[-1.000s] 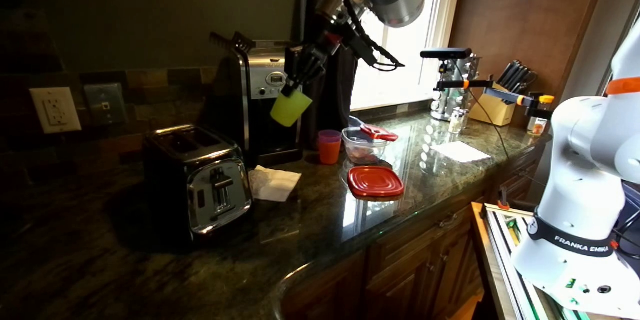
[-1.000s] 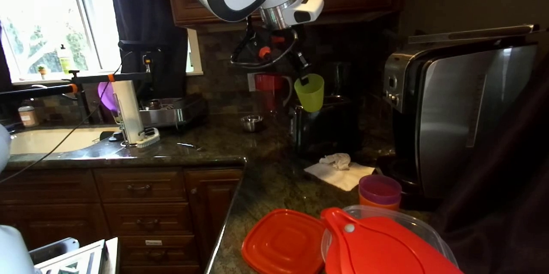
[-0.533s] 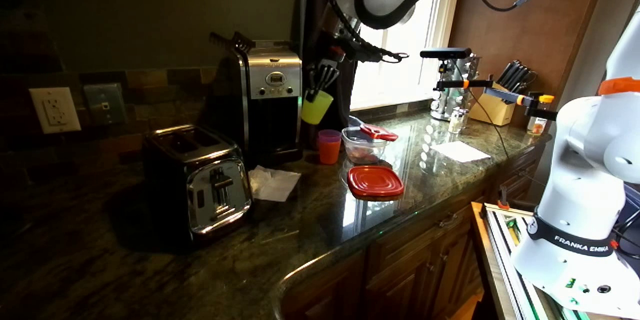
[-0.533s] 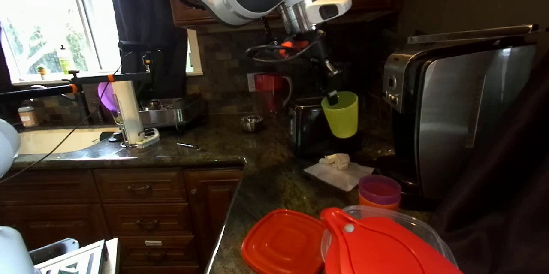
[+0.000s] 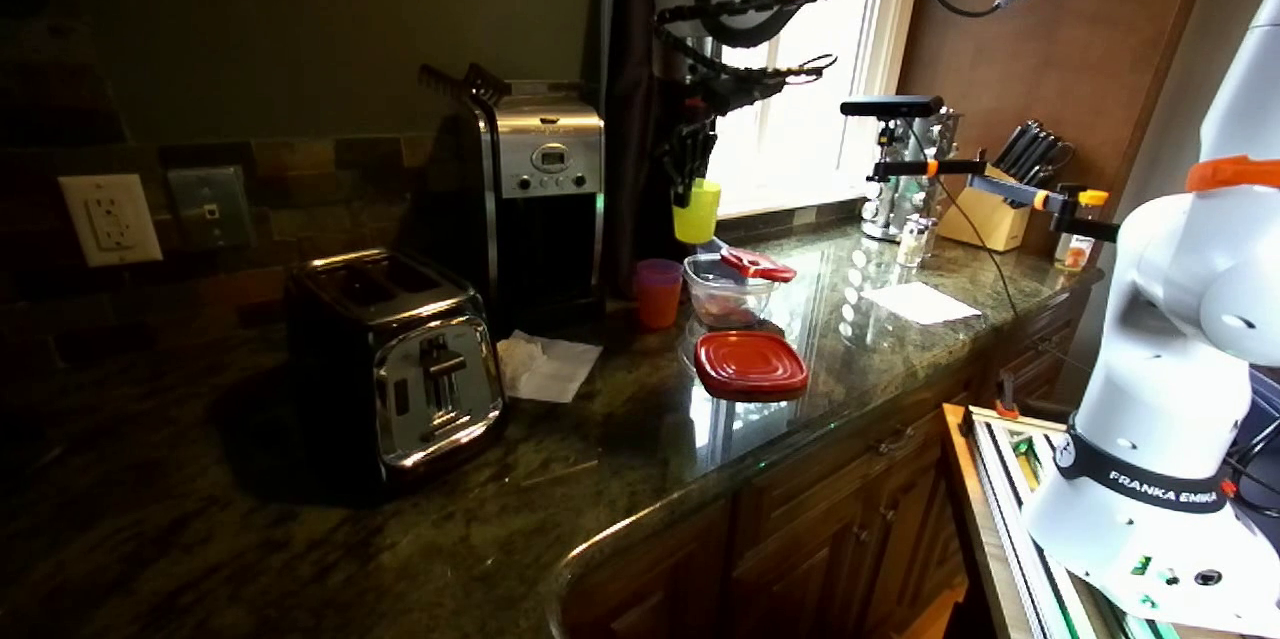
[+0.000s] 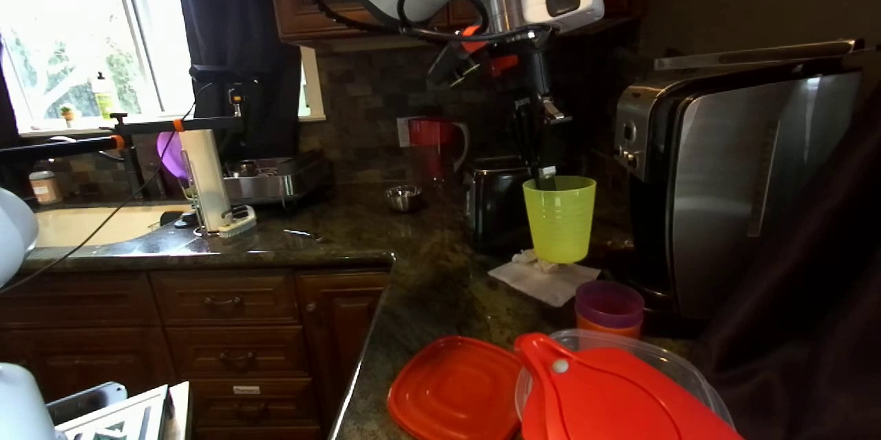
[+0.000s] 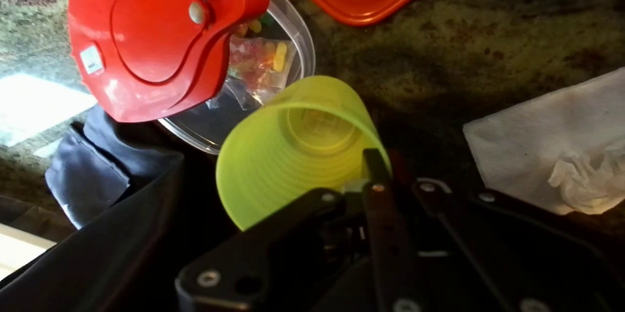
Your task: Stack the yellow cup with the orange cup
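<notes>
Yellow cup [image 6: 561, 225] is tapered, bright and finely ribbed.

The yellow cup [image 7: 298, 148] was coloured yellow-green, its inside finely ringed. On the orange cup [image 5: 658, 307], purple was seen above orange-red. The tool [image 7: 385, 168] was coloured mostly black, the surface [image 6: 437, 302] mottled green and brown, the lid [image 5: 752, 362] red with nested outlines.

I operate a white, orange-banded arm [image 5: 1160, 369]; silver screws [image 7: 209, 278] stud its black gripper [image 7: 385, 163], a dark cable [image 5: 770, 4] loops above it, and well apart from it a black collar [image 5: 1140, 487] reads FRANKA EMIKA.
</notes>
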Available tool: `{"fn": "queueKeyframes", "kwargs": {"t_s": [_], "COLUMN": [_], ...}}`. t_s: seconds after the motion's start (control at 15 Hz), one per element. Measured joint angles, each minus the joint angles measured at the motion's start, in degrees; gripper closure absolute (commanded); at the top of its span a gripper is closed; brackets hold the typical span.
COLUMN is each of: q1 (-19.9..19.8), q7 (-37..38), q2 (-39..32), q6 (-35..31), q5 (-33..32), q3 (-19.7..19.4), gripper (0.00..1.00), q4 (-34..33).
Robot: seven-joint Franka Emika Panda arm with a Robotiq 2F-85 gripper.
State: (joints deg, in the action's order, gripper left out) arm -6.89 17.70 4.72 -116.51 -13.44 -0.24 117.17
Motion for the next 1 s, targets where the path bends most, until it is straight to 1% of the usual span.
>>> {"fn": "queueKeyframes", "kwargs": {"t_s": [0.13, 0.33, 0.47, 0.67, 1.0], "q1": [0.3, 0.4, 0.4, 0.4, 0.4], "q7": [0.7, 1.1, 1.2, 1.2, 1.3], "q2": [-1.7, -4.0, -4.9, -5.9, -7.5], "q6": [-1.6, -8.3, -10.8, -12.7, -13.9], "q5": [1.0, 5.0, 6.5, 7.2, 7.2], "q3": [0.0, -0.5, -1.2, -2.4, -3.8], "gripper": [0.99, 0.99, 0.99, 0.99, 0.99], "q4": [-1.0, -1.2, -1.2, -1.2, -1.2]}}
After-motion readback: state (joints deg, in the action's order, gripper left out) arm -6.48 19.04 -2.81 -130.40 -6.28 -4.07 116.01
